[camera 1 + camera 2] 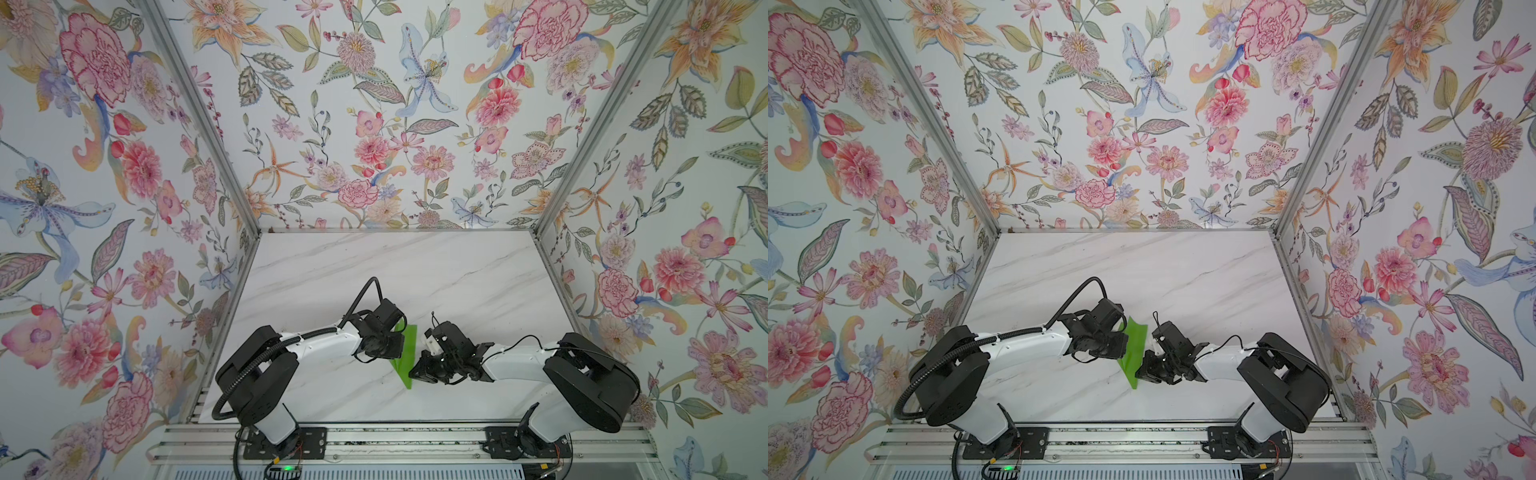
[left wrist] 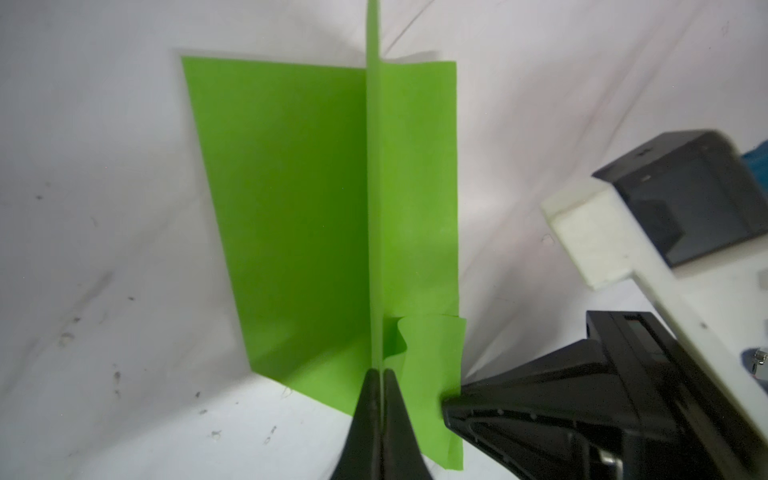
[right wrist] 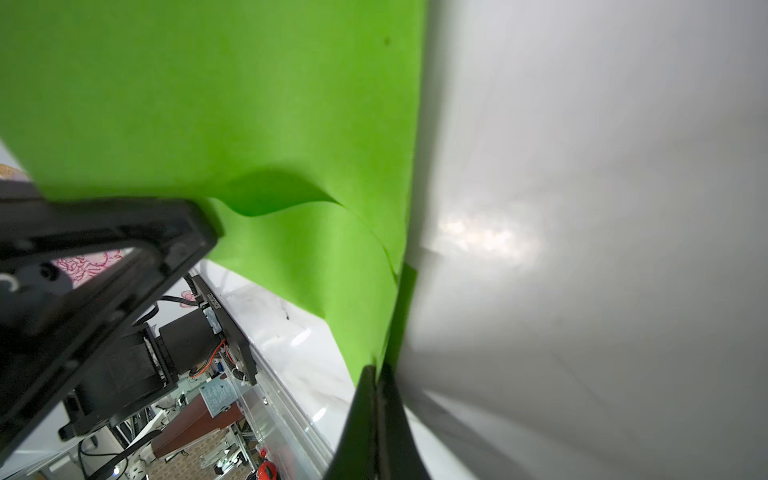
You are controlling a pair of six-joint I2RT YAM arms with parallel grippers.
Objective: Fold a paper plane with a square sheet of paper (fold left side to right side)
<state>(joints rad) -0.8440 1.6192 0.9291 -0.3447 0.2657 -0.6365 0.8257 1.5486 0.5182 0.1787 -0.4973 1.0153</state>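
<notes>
Left wrist: left jaws clamp paper (image 2: 286,216) edge.

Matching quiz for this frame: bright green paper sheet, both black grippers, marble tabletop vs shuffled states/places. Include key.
Things:
A. bright green paper sheet
B. left black parallel gripper
C. right black parallel gripper
D. white marble-look tabletop

States/places:
1. shut on the sheet's outer edge
2. lies beneath the sheet
3. partly folded, one flap upright
4. shut on the upright flap

Pairs: A-3, B-4, C-1, D-2
</notes>
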